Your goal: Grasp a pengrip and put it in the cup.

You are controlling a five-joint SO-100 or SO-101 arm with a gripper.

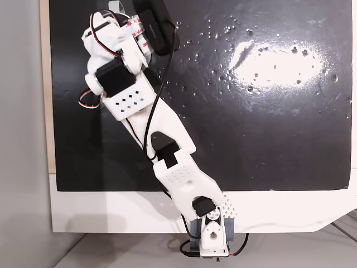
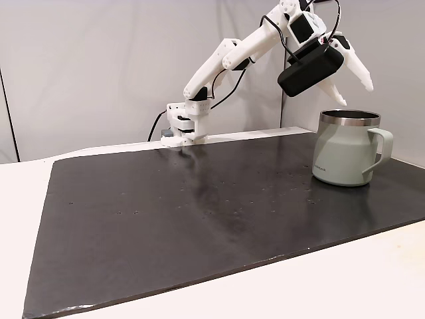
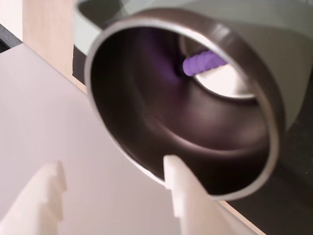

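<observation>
The cup [image 2: 345,149] is sage green with a steel rim and stands on the right of the black mat in a fixed view. In the wrist view its shiny inside [image 3: 161,122] faces me, and the light-purple ribbed pengrip [image 3: 203,62] lies inside it, against the far wall. My gripper [image 2: 350,83] hangs just above the cup's mouth, open, with nothing between its fingers. The wrist view shows the two white fingertips [image 3: 183,196] at the bottom edge, apart, the right one over the cup's near rim.
The black mat [image 2: 199,206] covers most of the white table [image 2: 372,279]. My arm [image 1: 167,134] stretches from its base [image 1: 209,237] at the near table edge towards the mat's far left corner. A black camera box [image 2: 311,70] rides on the wrist.
</observation>
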